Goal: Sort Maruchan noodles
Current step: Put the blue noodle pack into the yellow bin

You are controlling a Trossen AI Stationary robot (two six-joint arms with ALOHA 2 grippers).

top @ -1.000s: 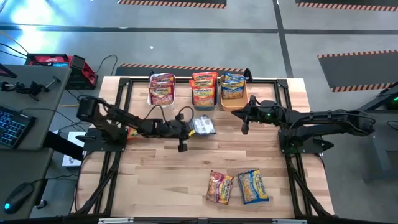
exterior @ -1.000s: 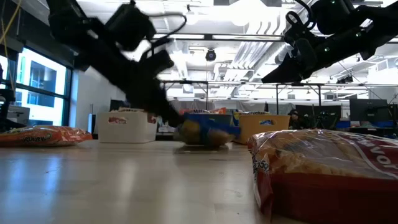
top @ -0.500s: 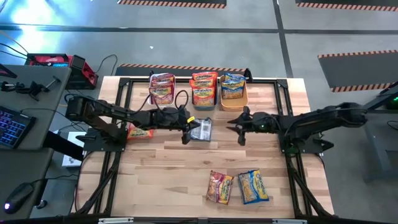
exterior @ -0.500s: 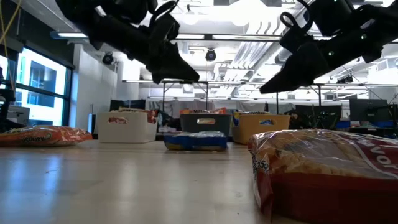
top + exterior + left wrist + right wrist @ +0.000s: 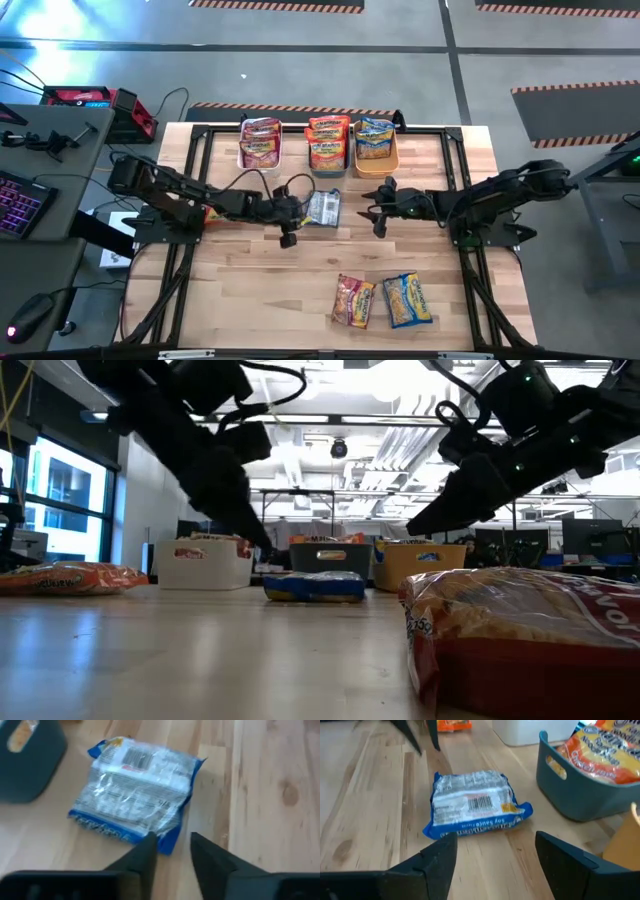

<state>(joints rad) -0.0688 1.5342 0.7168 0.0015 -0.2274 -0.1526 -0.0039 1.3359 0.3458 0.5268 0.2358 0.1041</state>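
Observation:
A blue Maruchan noodles packet (image 5: 323,208) lies flat on the table's middle, silvery barcode side up (image 5: 472,805). My left gripper (image 5: 172,840) hovers just left of it, open by a narrow gap with nothing between the fingers, above the packet's corner (image 5: 167,840). My right gripper (image 5: 495,840) stands wide open on the packet's right side (image 5: 376,208), slanting down toward it and apart from it. In the low view the packet (image 5: 315,586) rests alone between both grippers.
A white bin (image 5: 259,145), a teal bin (image 5: 328,145) and an orange bin (image 5: 375,143) stand in a row at the far edge, each with packets inside. An orange packet (image 5: 222,212) lies under my left arm. Two packets (image 5: 353,300) (image 5: 407,300) lie near the front edge.
My left gripper has let go of the blue packet, risen and drawn back toward the table's left; the packet now lies flat, a little left of where it was held. My right gripper has come down from beside the orange bin toward the packet and opened.

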